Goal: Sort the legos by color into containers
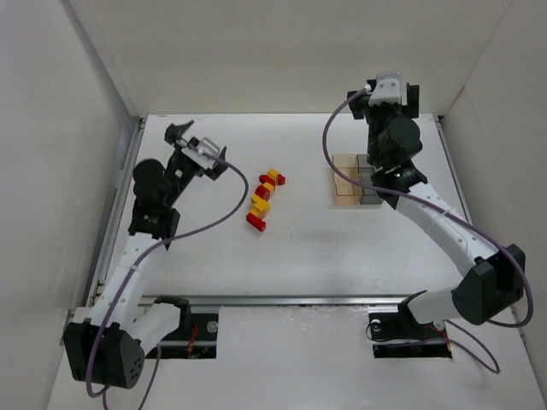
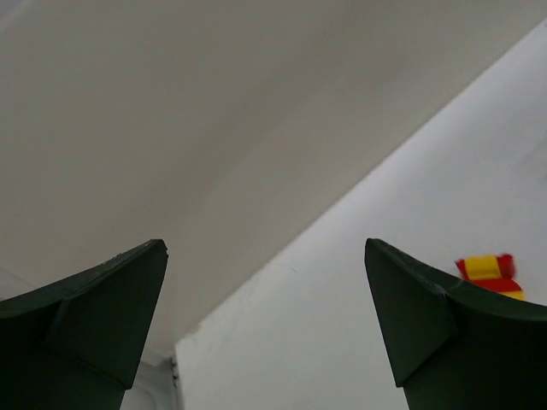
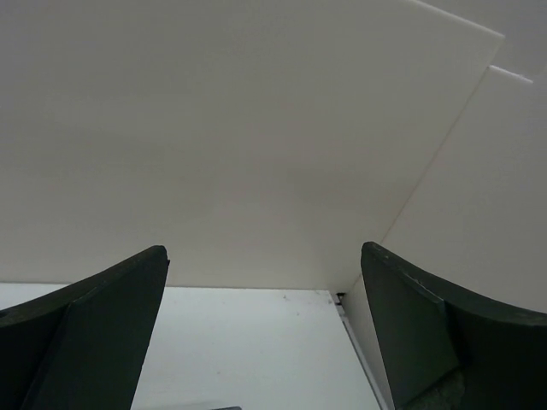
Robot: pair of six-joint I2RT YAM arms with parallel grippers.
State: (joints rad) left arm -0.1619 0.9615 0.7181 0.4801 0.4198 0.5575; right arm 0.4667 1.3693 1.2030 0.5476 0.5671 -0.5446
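The legos (image 1: pixel 263 198), several tiny red and yellow bricks, lie in a slanted row mid-table. One red and yellow clump (image 2: pixel 489 274) shows at the right edge of the left wrist view. The containers stand to the right of the bricks: an amber bin (image 1: pixel 345 181) joined to a smoky grey bin (image 1: pixel 370 190). My left gripper (image 1: pixel 178 137) (image 2: pixel 263 246) is open and empty, raised at the far left, left of the bricks. My right gripper (image 1: pixel 386 101) (image 3: pixel 261 249) is open and empty, raised behind the bins and facing the back wall.
White walls enclose the table on the left, back and right. The back right corner (image 3: pixel 340 296) lies just ahead of my right gripper. A metal rail (image 1: pixel 282 299) runs along the near edge by the arm bases.
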